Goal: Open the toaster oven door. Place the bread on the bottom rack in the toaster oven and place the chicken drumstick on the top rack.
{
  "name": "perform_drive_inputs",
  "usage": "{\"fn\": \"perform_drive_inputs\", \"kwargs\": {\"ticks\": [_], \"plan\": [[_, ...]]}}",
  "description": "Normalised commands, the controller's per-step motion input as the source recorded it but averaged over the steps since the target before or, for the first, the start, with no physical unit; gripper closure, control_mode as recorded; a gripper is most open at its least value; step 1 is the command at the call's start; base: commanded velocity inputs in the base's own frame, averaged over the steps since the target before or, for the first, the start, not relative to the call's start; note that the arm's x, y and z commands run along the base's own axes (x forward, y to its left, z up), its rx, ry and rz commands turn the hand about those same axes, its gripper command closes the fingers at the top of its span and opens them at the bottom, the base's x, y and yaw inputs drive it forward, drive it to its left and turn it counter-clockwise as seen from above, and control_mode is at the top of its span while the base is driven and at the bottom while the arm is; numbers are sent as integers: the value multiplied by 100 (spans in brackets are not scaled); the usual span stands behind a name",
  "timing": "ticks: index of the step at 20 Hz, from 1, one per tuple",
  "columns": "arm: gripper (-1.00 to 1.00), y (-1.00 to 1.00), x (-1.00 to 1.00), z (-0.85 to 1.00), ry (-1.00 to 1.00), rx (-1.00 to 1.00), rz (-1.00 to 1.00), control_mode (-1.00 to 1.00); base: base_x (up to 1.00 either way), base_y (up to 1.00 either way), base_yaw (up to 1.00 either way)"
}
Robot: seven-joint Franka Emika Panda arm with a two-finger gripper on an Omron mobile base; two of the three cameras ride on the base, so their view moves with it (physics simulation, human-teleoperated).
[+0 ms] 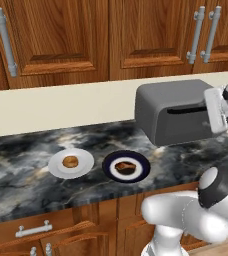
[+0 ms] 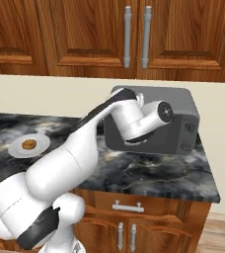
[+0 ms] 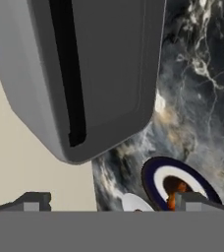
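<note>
The toaster oven (image 1: 156, 102) stands at the back of the counter with its dark grey door (image 1: 183, 122) shut; the racks behind it are hidden. In the hand view the door (image 3: 114, 64) and its slot handle (image 3: 67, 74) loom close ahead of my gripper (image 3: 115, 202), which is open with nothing between its fingertips (image 3: 33, 201). The hand (image 1: 217, 111) hovers just off the oven's right front. The bread (image 1: 70, 162) lies on a white plate (image 1: 86, 167). The chicken drumstick (image 1: 125, 166) lies on a dark blue plate (image 1: 141, 167).
Both plates sit on the dark marble counter (image 1: 21, 155) left of the oven. Wooden wall cabinets (image 1: 61, 35) hang above, a cream backsplash (image 1: 61, 107) runs behind. My arm (image 2: 85, 143) crosses in front of the oven (image 2: 183, 111) in the right base view.
</note>
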Motion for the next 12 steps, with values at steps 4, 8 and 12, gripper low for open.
{"fn": "perform_drive_inputs", "kwargs": {"ticks": [4, 8, 12], "plan": [[-100, -30, 35, -8, -1, 11, 0, -100, 0, 0, 0], [-100, -24, 31, -20, 0, 3, 2, -100, 0, 0, 0], [-100, -14, 29, -32, 0, 0, 3, -100, 0, 0, 0]]}}
